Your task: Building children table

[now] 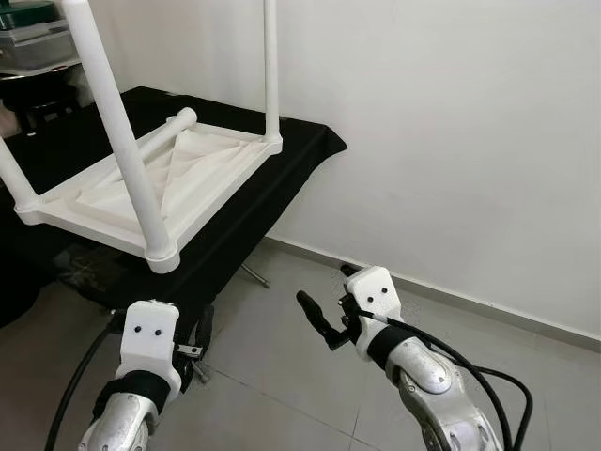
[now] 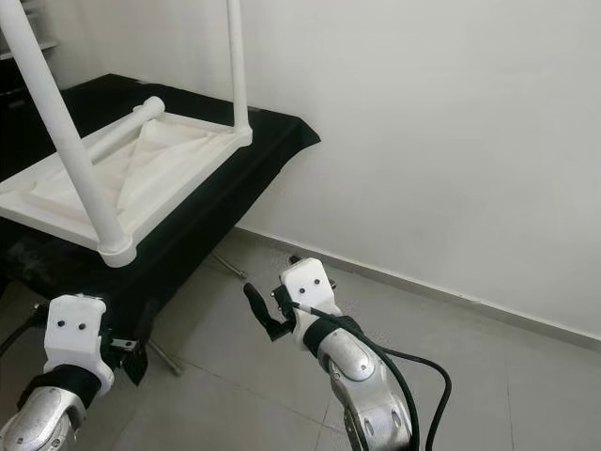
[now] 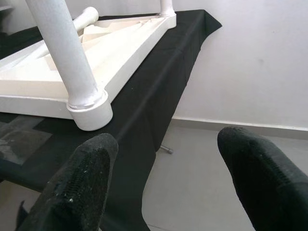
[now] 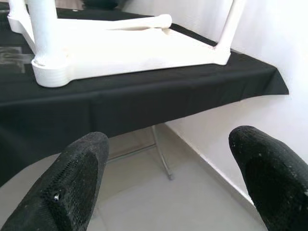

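A white children's table (image 1: 192,178) lies upside down on a black-draped table (image 1: 305,146). Three of its white legs stand upright: one in the near corner (image 1: 122,141), one in the far right corner (image 1: 271,70) and one at the left (image 1: 14,178). Another white leg (image 1: 167,130) lies loose across the underside. My left gripper (image 3: 166,185) hangs open below the near corner, holding nothing. My right gripper (image 1: 329,303) is open over the floor, right of the black cloth, with nothing between its fingers (image 4: 79,173).
A metal folding leg (image 1: 254,275) of the draped table juts out over the grey tile floor (image 1: 282,395). A white wall (image 1: 470,141) with a baseboard runs close on the right. Stacked boxes (image 1: 33,38) sit at the far left.
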Robot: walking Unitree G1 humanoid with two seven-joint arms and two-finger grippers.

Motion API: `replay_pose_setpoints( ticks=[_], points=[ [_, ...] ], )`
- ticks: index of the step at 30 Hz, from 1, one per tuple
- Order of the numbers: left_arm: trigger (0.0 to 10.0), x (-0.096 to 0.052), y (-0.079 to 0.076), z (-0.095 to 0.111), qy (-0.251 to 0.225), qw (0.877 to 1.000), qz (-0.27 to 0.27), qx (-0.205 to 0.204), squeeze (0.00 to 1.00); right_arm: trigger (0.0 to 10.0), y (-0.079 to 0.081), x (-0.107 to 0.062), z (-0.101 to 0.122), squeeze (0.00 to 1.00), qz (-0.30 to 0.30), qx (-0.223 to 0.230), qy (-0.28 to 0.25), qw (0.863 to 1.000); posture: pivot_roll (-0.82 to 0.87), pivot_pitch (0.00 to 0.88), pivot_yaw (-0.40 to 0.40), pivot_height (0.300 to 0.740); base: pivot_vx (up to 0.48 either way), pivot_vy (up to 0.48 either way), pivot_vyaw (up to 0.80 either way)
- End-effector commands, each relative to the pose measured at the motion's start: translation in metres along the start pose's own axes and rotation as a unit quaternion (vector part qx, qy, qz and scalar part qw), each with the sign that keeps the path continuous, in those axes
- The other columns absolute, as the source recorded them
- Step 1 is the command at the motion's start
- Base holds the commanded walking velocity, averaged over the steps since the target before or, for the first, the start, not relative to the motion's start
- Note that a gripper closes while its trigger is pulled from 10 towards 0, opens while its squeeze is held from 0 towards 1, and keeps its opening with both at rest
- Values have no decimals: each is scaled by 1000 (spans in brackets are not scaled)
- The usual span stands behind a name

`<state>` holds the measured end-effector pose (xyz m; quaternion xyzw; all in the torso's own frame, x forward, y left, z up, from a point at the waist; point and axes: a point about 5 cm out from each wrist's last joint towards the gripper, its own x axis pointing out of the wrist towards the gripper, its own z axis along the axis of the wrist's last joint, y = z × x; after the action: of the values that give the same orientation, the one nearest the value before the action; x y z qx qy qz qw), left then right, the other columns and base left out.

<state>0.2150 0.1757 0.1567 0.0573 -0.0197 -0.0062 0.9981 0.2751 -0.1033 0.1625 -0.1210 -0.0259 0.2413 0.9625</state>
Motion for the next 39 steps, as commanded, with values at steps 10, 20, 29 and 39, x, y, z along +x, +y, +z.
replay_pose_setpoints(
  ticks=[10, 20, 29, 39],
  points=[
    [10000, 0, -11, -13, 29, 999, -33, -24, 0, 10000, 14, 6, -4, 0, 52, 8, -6, 999, -29, 51, -26, 740, 74, -419, 0],
    [10000, 5, -3, -18, 39, 997, 7, -60, 0, 10000, 19, 9, -8, 0, 82, -4, -6, 997, -22, 33, -22, 740, 0, -462, 320],
    [10000, 9, -2, -19, 38, 997, 9, -64, 0, 10000, 21, 12, -9, 0, 88, -8, -9, 996, -26, 21, -20, 740, 0, -467, 533],
    [10000, 11, -1, -19, 36, 997, 10, -67, 0, 10000, 20, 15, -10, 0, 93, -6, -10, 996, -27, 30, -19, 740, 0, -469, 0]
  ],
)
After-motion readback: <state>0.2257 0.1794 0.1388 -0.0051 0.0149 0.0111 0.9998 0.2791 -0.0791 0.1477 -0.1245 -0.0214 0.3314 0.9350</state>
